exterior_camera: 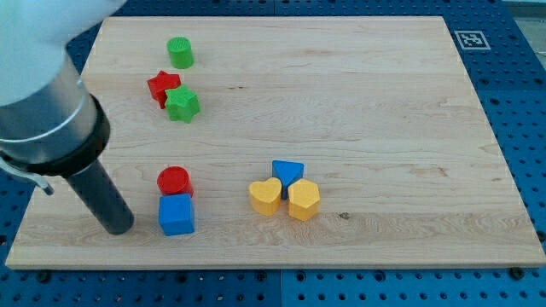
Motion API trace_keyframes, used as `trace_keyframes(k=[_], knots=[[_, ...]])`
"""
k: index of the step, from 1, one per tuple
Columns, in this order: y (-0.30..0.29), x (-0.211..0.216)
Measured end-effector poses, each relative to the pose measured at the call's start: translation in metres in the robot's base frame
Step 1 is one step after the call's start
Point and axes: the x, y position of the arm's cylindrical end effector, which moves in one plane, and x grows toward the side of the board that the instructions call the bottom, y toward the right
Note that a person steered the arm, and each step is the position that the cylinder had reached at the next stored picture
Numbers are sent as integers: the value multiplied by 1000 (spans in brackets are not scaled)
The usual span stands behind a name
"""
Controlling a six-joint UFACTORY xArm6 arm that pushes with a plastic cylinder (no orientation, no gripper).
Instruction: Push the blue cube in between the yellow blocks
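my tip (pixel 119 227) just left of blue cube (pixel 177 214) | no fingers | no readable writing

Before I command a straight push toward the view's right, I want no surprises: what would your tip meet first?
Probably the blue cube: my tip sits just to its left, at about its level. The red cylinder lies slightly above that line.

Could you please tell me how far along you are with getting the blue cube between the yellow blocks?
Nothing looks done yet: the blue cube sits at the view's lower left, touching the red cylinder, well apart from the yellow heart and yellow hexagon. In hand: my tip rests just left of the cube, placed for a rightward push. Left: slide it right; the yellow blocks stand slightly apart, with a blue triangle above them.
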Motion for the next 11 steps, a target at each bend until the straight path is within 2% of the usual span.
trace_keyframes(k=[1, 4, 5, 7, 8, 10, 11], knots=[[2, 0], [131, 0], [158, 1], [116, 22], [127, 19], [187, -19], [193, -25]])
